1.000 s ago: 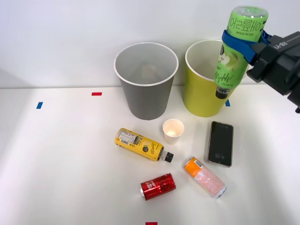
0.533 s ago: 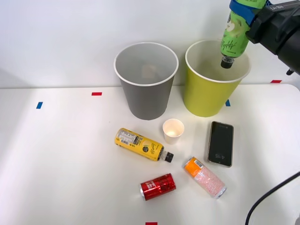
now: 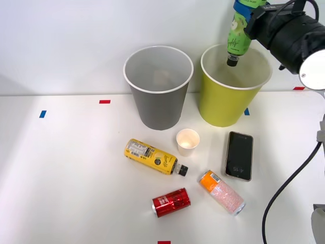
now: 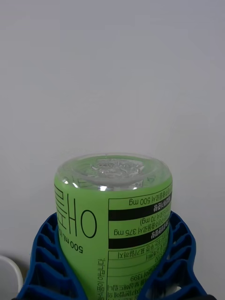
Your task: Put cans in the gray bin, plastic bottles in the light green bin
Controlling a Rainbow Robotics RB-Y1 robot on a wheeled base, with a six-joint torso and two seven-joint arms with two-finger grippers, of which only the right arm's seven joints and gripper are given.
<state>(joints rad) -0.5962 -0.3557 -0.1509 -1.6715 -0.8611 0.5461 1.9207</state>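
i'm holding the green-labelled bottle (image 3: 237, 36) cap-down, jaws of the right gripper (image 3: 247, 7) clamping its body; its long axis is hanging near vertical, the cap sitting directly over the light green bin (image 3: 223, 104), release looking due.

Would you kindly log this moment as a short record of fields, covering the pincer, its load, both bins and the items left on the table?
pincer: right pincer, blue ribbed fingers shut on the bottle
load: green-labelled plastic bottle, black cap down, over the yellow-green bin
yellow-green round bin: upright, beside the gray bin
gray round bin: upright
to sort: yellow-labelled plastic bottle, shiny red can, orange-and-pink can, all lying on the white table
other: small white paper cup, black phone
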